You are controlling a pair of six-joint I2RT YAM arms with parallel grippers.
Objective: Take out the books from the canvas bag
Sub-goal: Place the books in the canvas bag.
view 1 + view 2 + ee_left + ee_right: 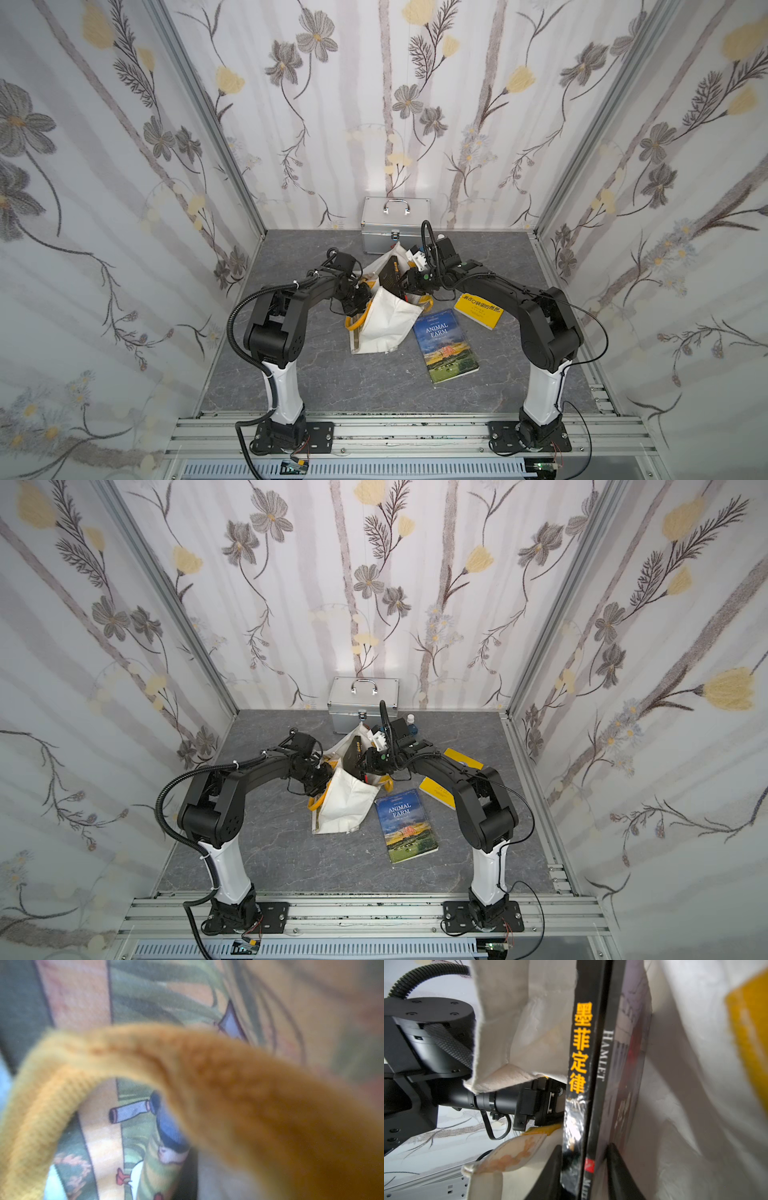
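Out of bag: Animal Farm point(446, 345) and yellow book point(478, 311), both flat on the tabletop point(311, 374) beside the canvas bag point(386, 328).
Left in bag: black book point(579, 1047) and thin Hamlet book point(604, 1053), upright, spines together, tops above the rim.
Right gripper point(584, 1145): narrowed across both spines, one finger on each outer side, pinching the pair.
Left gripper point(359, 303): fully closed at the bag's edge by the strap handle point(145, 1053); cannot tell what is pinched.
Progress: judged about halfway; one or two lifts left.

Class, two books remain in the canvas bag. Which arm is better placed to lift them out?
Right: the right gripper clamps the black book and Hamlet inside the canvas bag; the left gripper is shut on its yellow strap.
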